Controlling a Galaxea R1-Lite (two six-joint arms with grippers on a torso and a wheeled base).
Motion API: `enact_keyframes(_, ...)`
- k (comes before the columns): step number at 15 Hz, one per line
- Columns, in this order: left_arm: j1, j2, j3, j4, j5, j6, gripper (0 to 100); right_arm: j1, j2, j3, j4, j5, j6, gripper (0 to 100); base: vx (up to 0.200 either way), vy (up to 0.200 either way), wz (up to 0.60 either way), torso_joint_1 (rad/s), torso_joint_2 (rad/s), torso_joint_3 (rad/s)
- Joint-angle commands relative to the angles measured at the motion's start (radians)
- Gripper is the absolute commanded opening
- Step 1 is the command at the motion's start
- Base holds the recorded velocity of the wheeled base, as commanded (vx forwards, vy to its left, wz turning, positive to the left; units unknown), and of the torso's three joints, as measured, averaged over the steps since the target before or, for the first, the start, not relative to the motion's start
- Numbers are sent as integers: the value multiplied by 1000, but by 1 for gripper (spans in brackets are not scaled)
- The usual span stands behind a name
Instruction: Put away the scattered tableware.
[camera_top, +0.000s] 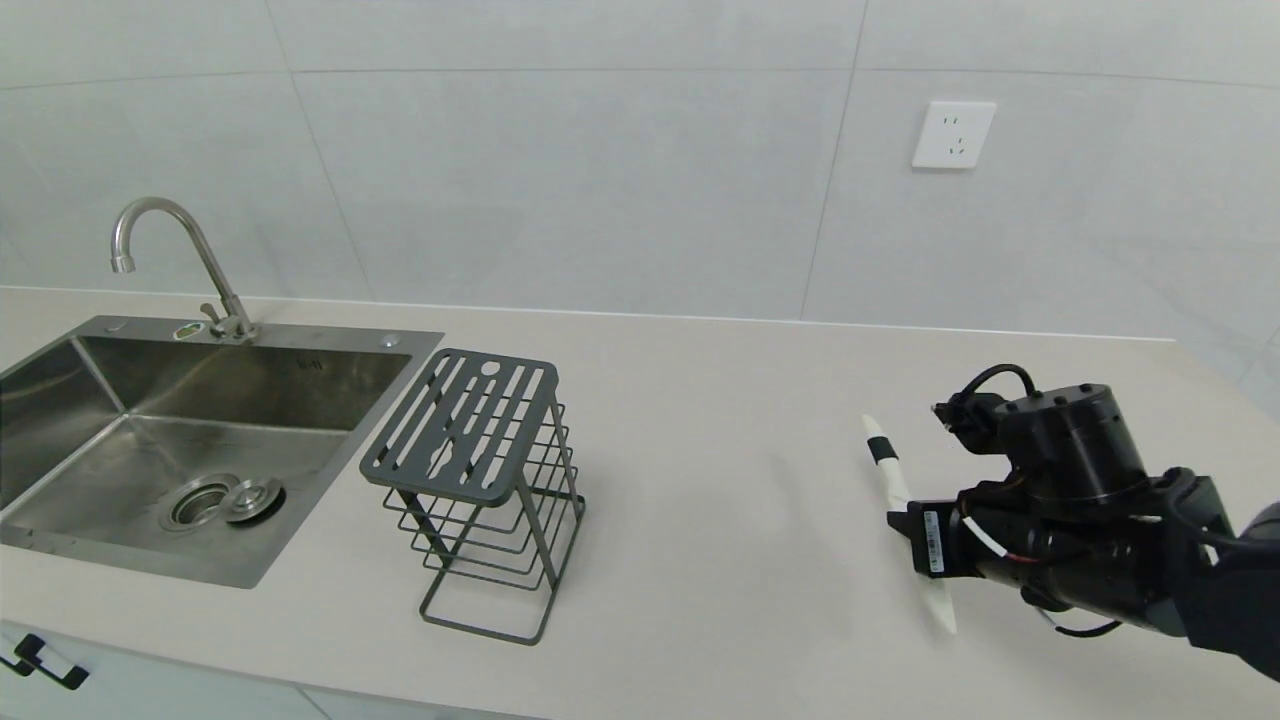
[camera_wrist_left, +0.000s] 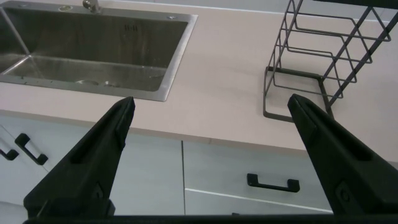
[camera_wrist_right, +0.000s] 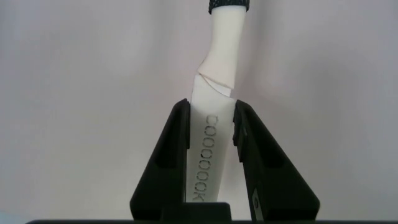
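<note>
Sweeping across the scene, the pale beige counter (camera_top: 720, 400) is taken in first, broad and flat, with everything for this job set on it. At the robot's left the stainless steel sink (camera_top: 250, 385) is sunk into it, curved tap behind.

Just beside the sink's near corner, the dark grey wire rack with the slotted top plate (camera_top: 470, 430) stands upright. Those long slots look made for blades and handles to be dropped through, so it is judged to be where the tableware belongs.

Well apart from it, out on the robot's right, the right gripper (camera_top: 915, 535) is brought low over the counter. Its fingers (camera_wrist_right: 177, 134) are clamped flat on both sides of the white knife with the black band (camera_top: 893, 480), pinching the wide blade just short of the handle. Gripped across its thin width like that, the knife can probably be kept from twisting and later tipped point-down. Whether it is lifted clear or resting on the surface cannot be told.

The left gripper (camera_wrist_left: 211, 102) is held at the counter's front edge, between sink and rack, fingers spread wide with nothing between them, out of the way yet close to the rack.
</note>
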Motion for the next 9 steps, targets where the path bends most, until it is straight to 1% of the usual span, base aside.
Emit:
enact_keyframes(1,0,0,0,0,-1,1,100,0,-74,6,-26,26,-9,0,0,0,0,0,0,0)
enact_keyframes(4,0,0,0,2,-3,10,100,-5,-106,36,-230,117,-60,0,0,0,0,0,0,0)
enact_keyframes(5,0,0,0,3,-6,24,100,-14,-106,52,-287,144,-76,0,0,0,0,0,0,0)
enact_keyframes(8,0,0,0,3,-9,27,100,-55,-88,137,-497,275,-205,0,0,0,0,0,0,0)
enact_keyframes(9,0,0,0,3,-9,27,100,-71,-59,162,-566,299,-242,0,0,0,0,0,0,0)
